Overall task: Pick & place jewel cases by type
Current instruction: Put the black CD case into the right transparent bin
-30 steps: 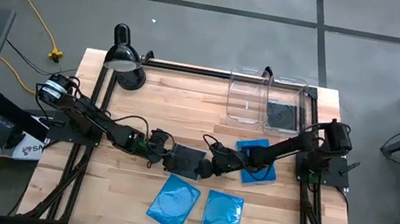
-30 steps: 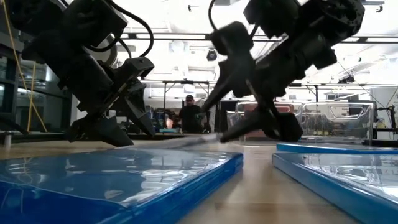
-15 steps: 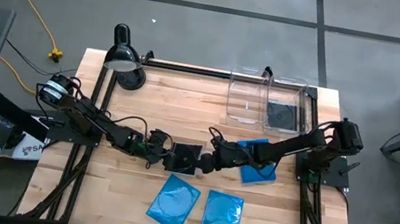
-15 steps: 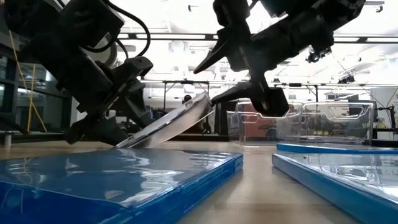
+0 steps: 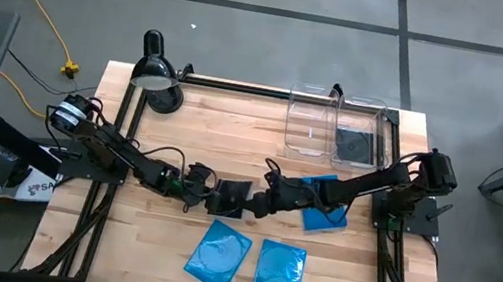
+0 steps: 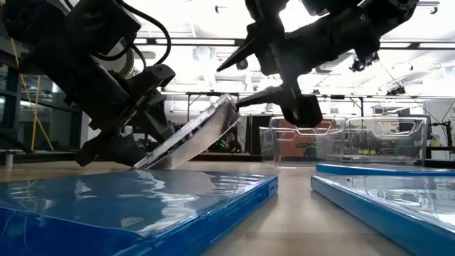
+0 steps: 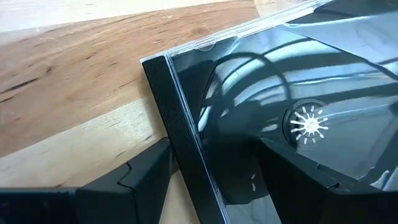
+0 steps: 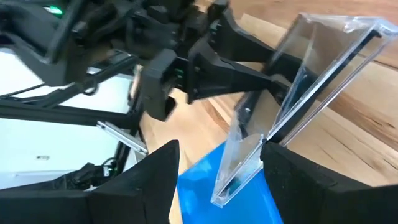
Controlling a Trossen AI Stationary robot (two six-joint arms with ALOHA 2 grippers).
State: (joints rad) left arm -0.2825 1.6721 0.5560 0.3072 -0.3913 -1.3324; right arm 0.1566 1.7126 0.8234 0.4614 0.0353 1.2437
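1. Progress looks like roughly one case down: one black jewel case (image 5: 355, 145) sits in the right clear bin (image 5: 385, 110), and the left clear bin (image 5: 311, 95) beside it looks empty.
2. A second black case (image 5: 231, 197) is mid-counter (image 5: 214, 120), tilted up on one edge. The left end effector (image 5: 210, 196) is open around its lower edge, as the wrist view shows a finger on either side.
3. The right end effector (image 5: 260, 203) is at the raised edge, fingers spread with the edge between them. I can't tell if it's actually pinching yet.
4. Still to sort: three blue cases, one (image 5: 325, 202) under the right arm and two ( (image 5: 218, 254), (image 5: 278, 272)) near the front edge. I only spot two black ones.
5. Writing: no readable brand or label on any case. There's a white box (image 5: 34, 186) off the counter's left side with print too small to read.
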